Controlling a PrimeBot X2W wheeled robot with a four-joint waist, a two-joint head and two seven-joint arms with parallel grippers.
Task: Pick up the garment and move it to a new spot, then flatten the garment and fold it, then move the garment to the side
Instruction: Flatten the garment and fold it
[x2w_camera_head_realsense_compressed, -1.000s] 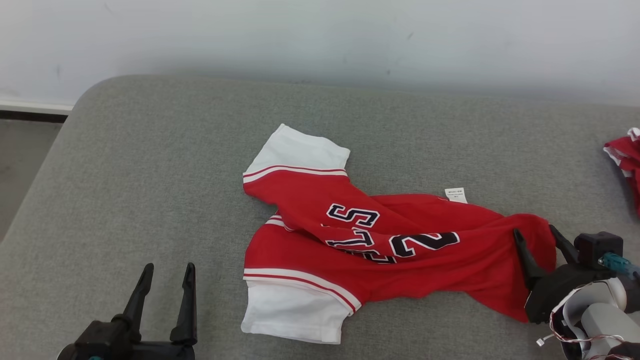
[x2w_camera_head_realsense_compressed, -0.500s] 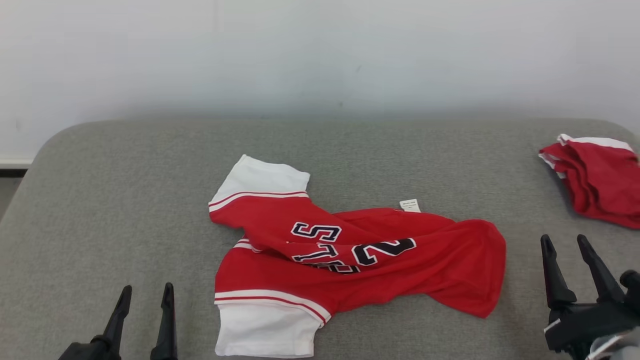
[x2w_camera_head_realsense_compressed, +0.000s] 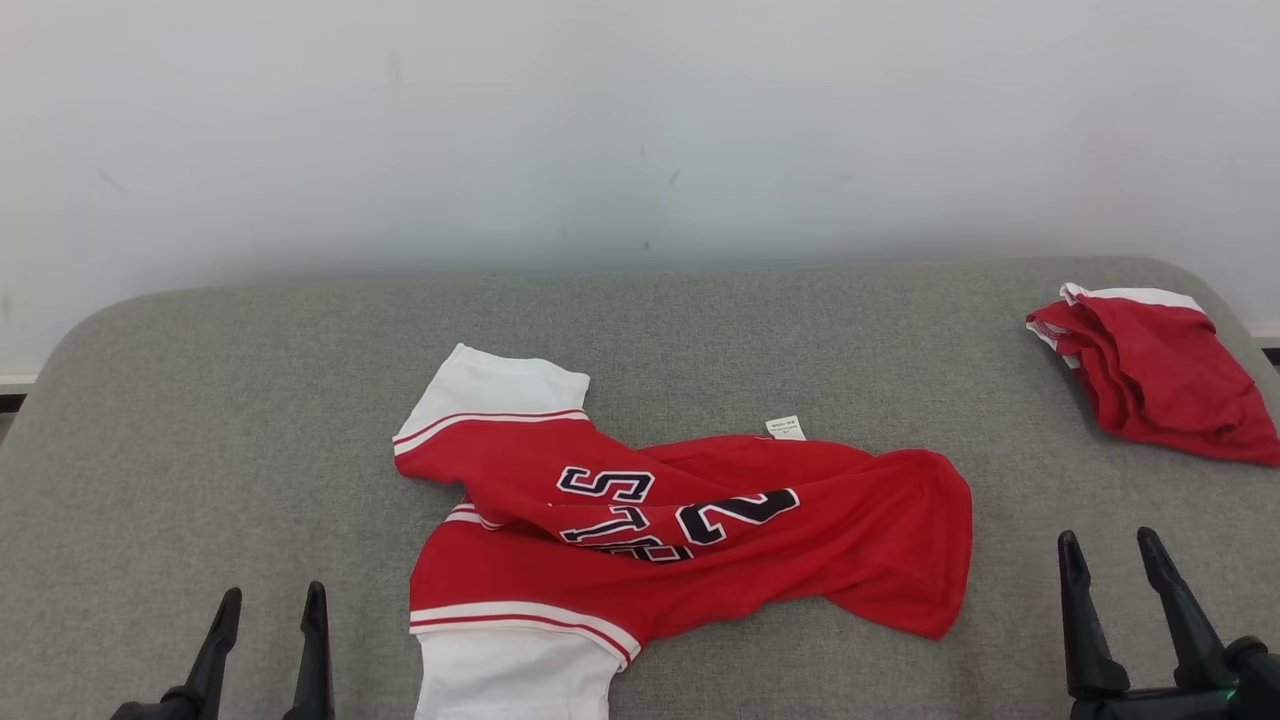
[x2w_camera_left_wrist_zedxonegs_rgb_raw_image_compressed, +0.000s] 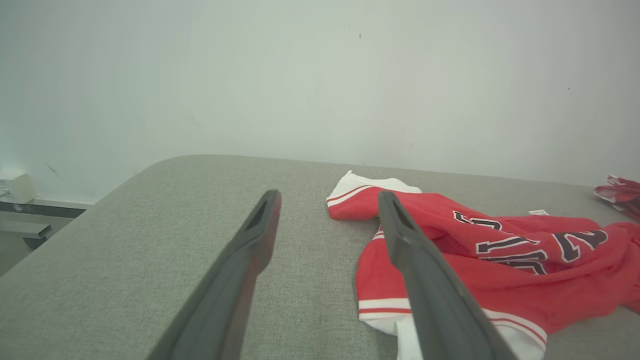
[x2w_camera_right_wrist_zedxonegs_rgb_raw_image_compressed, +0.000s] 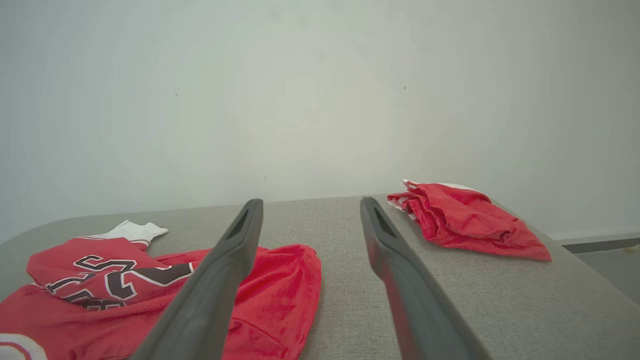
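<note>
While left hand (x2w_camera_head_realsense_compressed: 270, 592) and right hand (x2w_camera_head_realsense_compressed: 1105, 537) gape empty, garment (x2w_camera_head_realsense_compressed: 690, 540) between, red bundle (x2w_camera_head_realsense_compressed: 1150, 380) far right.

**Three cameras, one high and two low, all facing the white wall (x2w_camera_head_realsense_compressed: 640, 130) across the grey worktop (x2w_camera_head_realsense_compressed: 250, 400).**

The head view looks forward and down from the near edge and takes in the worktop from corner to corner, with the left jaws at 7 o'clock and the right jaws at 5 o'clock of its frame. The left wrist view sits low and close over the fabric, looking along its own jaws, with the red jersey (x2w_camera_head_realsense_compressed: 690, 520) at 3 o'clock. The right wrist view is just as low, with the jersey at 8 o'clock and the bunched red garment (x2w_camera_head_realsense_compressed: 1150, 380) at 3 o'clock. All three views share the jersey, the wall and the second garment, though the left wrist view catches only a sliver of that garment at its right edge.
</note>
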